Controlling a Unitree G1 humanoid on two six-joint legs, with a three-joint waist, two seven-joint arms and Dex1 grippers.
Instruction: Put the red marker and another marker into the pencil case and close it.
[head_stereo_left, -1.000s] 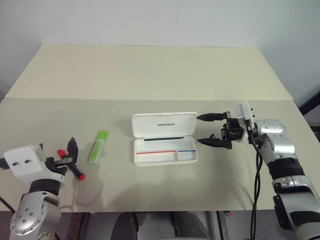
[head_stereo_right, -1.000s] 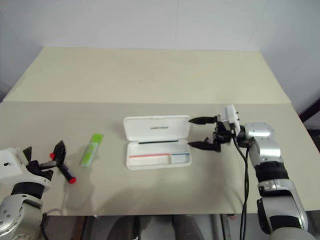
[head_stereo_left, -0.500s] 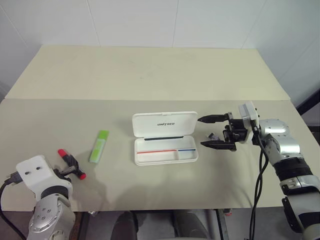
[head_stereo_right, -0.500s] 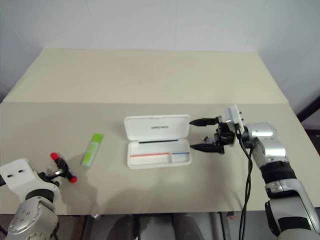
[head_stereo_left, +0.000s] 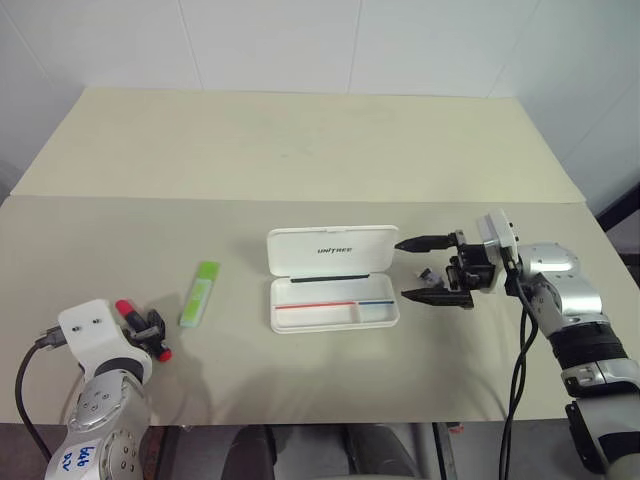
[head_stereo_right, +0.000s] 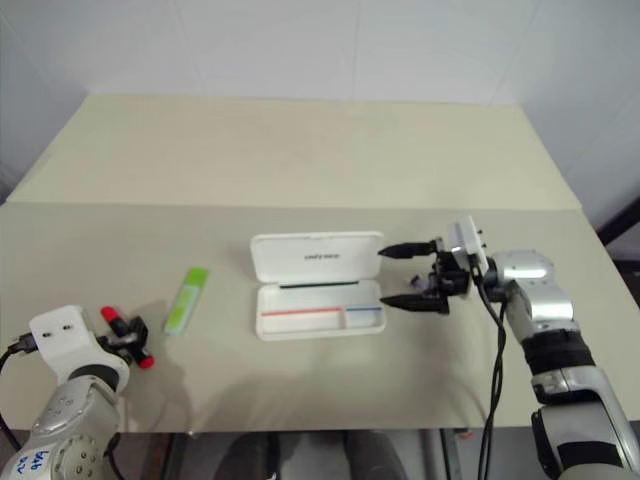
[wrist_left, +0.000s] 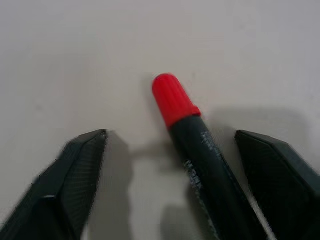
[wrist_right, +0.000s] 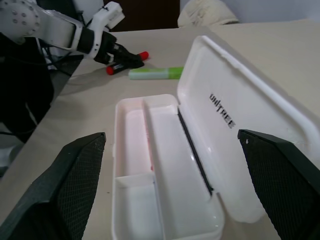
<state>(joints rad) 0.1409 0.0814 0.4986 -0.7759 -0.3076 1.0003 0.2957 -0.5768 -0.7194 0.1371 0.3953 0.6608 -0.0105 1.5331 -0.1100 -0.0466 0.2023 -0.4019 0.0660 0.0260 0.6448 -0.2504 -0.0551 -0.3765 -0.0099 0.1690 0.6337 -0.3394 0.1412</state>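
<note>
Two arms: each one is posted at its own end of the table (head_stereo_left: 300, 150), with the work laid out between them.
Left eye, pencil case (head_stereo_left: 333, 292): it lies mid-table with its lid thrown back toward the far side, tray bare, ready to be loaded.
Left eye, right gripper (head_stereo_left: 432, 270): parked just right of the case, pointing left at it, jaws spread and carrying nothing; I judge it is waiting there to steady the case or shut the lid.
Left eye, small dark object (head_stereo_left: 428, 276): it sits on the table between those spread fingers, too small to identify.
Right eye, light-green marker (head_stereo_right: 185, 299): flat on the table, left of the case and well apart from it, untouched.
Right eye, left gripper (head_stereo_right: 130, 338): low at the near left corner, right over the red marker (head_stereo_right: 127, 336).
Left wrist, red marker (wrist_left: 197, 150): it lies on the table between the two fingers (wrist_left: 75, 175), red cap pointing away; the jaws straddle it with a gap on both sides, so it is bracketed, not yet pinched.
Right wrist, case interior (wrist_right: 150, 165): empty, red stripe along the tray, divider near one end; both markers lie beyond it.
</note>
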